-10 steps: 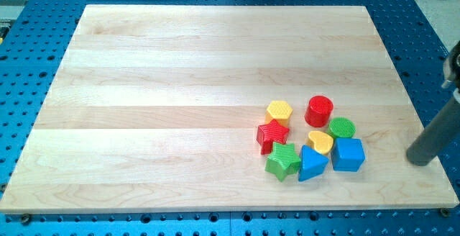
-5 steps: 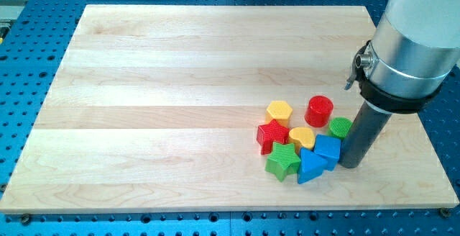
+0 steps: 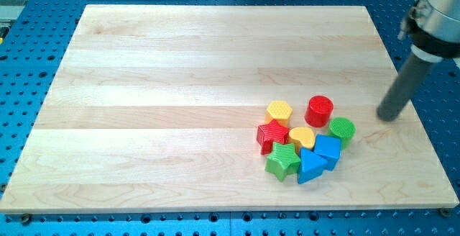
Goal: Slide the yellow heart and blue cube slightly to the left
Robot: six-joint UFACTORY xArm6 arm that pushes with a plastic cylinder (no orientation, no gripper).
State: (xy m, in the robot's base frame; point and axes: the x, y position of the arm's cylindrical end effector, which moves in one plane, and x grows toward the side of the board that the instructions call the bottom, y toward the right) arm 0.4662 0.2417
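My tip (image 3: 390, 116), bare and touching nothing, sits right of and above yellow heart (image 3: 302, 137) and blue cube (image 3: 328, 150); they look pressed together.

Tabletop (image 3: 180, 85): pale wood, smooth, matt grain. Blue cube (image 3: 328, 150), yellow heart (image 3: 302, 136): smooth, probably plastic, slight sheen. My tip (image 3: 389, 117): dark matt rod.

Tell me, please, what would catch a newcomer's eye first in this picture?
A tight cluster of bright blocks toward the board's lower right: the yellow heart and blue cube sit in its middle, a red cylinder at its top. My tip stands apart, to the view's right of the cluster.
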